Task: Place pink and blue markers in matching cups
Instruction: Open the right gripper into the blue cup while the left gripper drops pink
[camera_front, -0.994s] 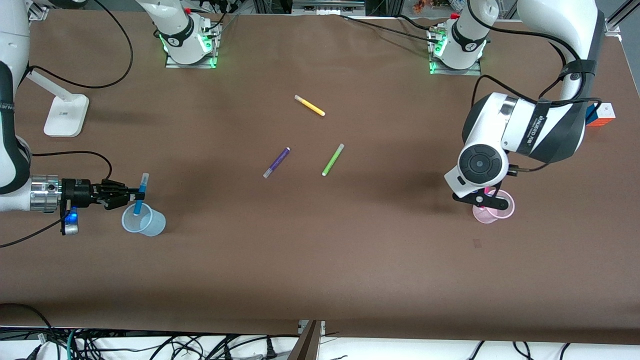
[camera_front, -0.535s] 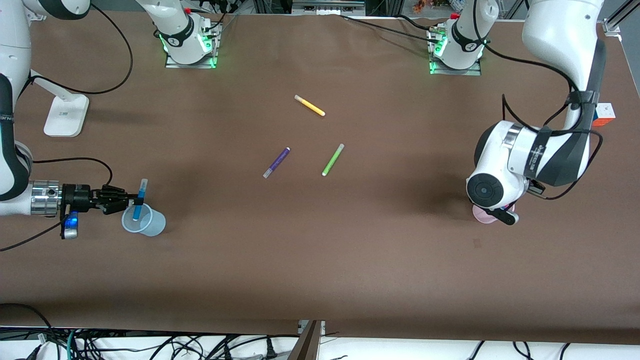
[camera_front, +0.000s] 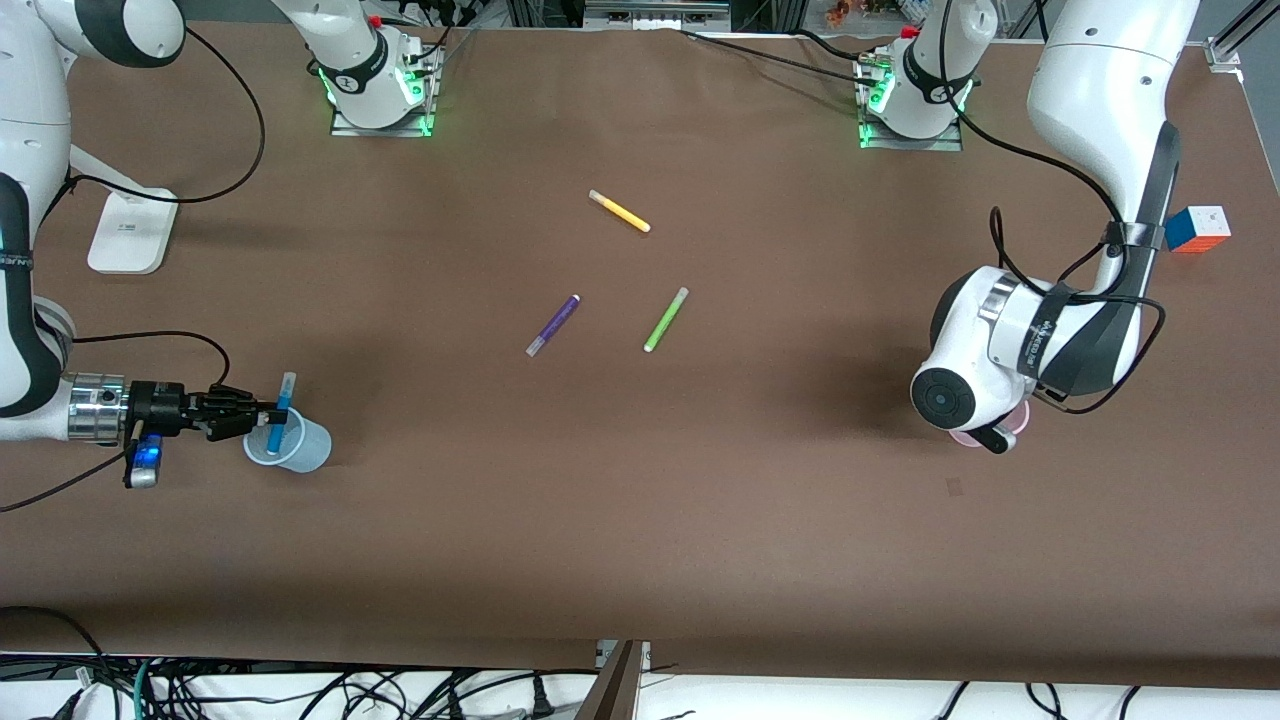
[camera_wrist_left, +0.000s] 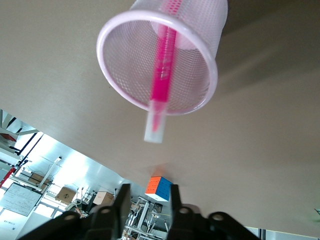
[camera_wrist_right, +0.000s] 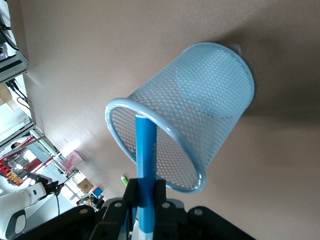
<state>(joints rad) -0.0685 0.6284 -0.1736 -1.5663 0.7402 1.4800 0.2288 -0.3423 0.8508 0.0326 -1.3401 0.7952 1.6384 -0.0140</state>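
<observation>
The sky-blue marker (camera_front: 279, 407) stands nearly upright with its lower end inside the pale blue cup (camera_front: 296, 447), near the right arm's end of the table. My right gripper (camera_front: 266, 411) is shut on the marker's shaft (camera_wrist_right: 145, 150), just above the blue cup's rim (camera_wrist_right: 120, 107). The magenta-pink marker (camera_wrist_left: 163, 75) leans inside the pale pink cup (camera_wrist_left: 200, 45), its pale cap sticking out over the rim. My left gripper (camera_wrist_left: 146, 199) is open and empty. In the front view the left gripper (camera_front: 993, 439) is over the pink cup (camera_front: 1020, 419) and hides most of it.
A dark purple pen (camera_front: 553, 325), a lime-green pen (camera_front: 665, 319) and a yellow pen (camera_front: 619, 211) lie mid-table. A colour cube (camera_front: 1197, 228) sits at the left arm's end of the table, and a white stand (camera_front: 130, 232) at the right arm's end.
My right gripper has lowered the blue marker deeper into the blue cup. My left hand has swung down over the pink cup and now covers more of it.
</observation>
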